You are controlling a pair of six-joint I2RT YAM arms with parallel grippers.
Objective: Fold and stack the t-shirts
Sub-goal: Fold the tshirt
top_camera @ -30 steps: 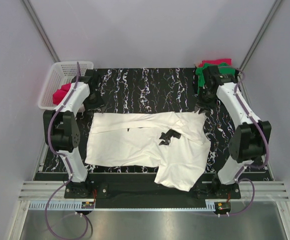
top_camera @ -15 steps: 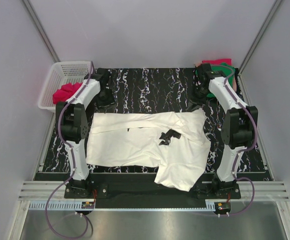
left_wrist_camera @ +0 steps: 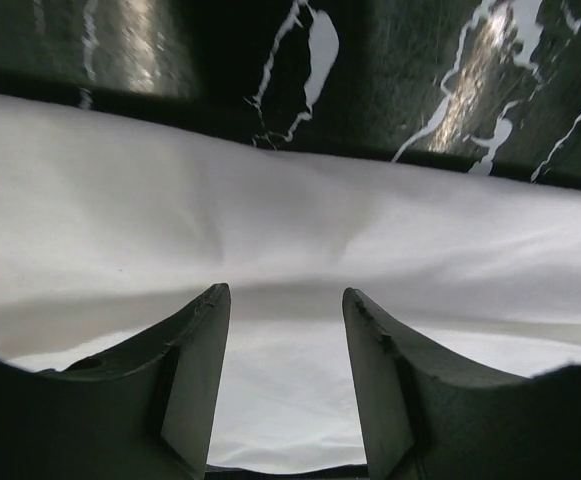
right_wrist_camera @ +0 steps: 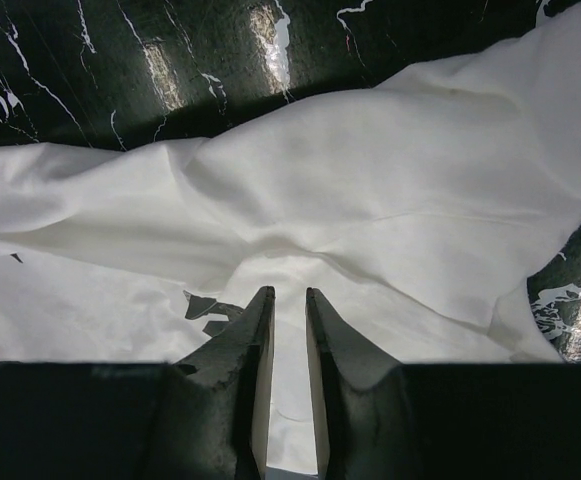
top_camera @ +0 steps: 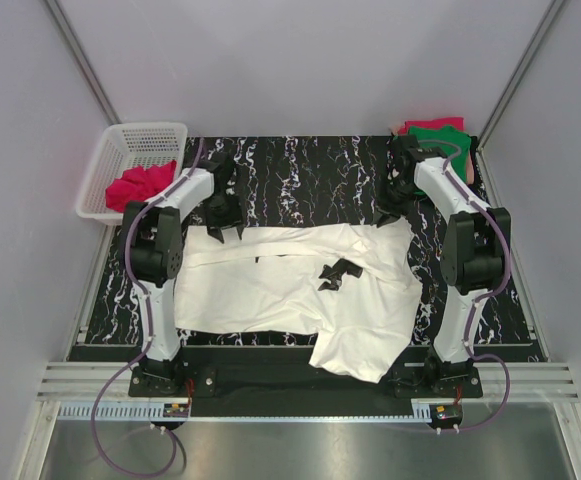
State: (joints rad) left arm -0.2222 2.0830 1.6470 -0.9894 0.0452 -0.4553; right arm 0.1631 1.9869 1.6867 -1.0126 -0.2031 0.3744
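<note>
We judged much left to do: the white t-shirt (top_camera: 270,280) lay rumpled on the tabletop (top_camera: 300,165), the pinkish-red t-shirt (top_camera: 138,185) heaped in the basket (top_camera: 120,140), the green t-shirt (top_camera: 438,137) at the far-right corner. The left tool (left_wrist_camera: 285,300) gaped wide over the white far edge. The right tool (right_wrist_camera: 290,300) stood narrow at a pucker, and we could not tell whether it gripped.

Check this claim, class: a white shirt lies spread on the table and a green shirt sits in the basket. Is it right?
One error: the basket holds the red shirt, not a green one, as the top view shows. The white shirt does lie spread on the table.
</note>
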